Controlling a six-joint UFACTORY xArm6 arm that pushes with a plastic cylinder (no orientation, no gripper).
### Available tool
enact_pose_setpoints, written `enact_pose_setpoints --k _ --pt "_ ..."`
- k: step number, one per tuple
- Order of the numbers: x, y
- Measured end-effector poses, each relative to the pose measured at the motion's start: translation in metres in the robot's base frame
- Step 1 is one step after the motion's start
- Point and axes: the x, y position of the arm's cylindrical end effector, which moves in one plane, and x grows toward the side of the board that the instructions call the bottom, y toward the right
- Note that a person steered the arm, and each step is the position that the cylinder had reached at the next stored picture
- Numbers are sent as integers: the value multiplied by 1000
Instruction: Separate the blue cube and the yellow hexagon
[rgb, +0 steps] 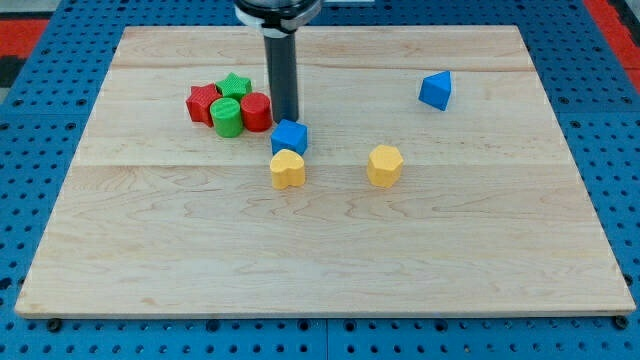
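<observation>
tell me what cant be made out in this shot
- My tip: its very end sits just behind the blue cube, so whether they touch is unclear.
- Arm above the rod: cut off by the view's top edge.
- Red blocks: partly hidden by the green cylinder.

Bright even light, soft short shadows, sharp focus, perhaps slight glare

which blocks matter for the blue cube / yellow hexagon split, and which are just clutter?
Job:
- blue cube
- yellow hexagon
- my tip, just behind the blue cube

Clutter:
- yellow heart block, touching the cube
- blue triangular block
- red star
- green star
- green cylinder
- red cylinder
</observation>
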Motion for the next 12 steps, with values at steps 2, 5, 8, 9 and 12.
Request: enact_pose_setpoints --k 2,5,8,9,12 --pt "0 -26" --pt "15 7" --pt "51 20" --pt "67 20" --pt "81 0"
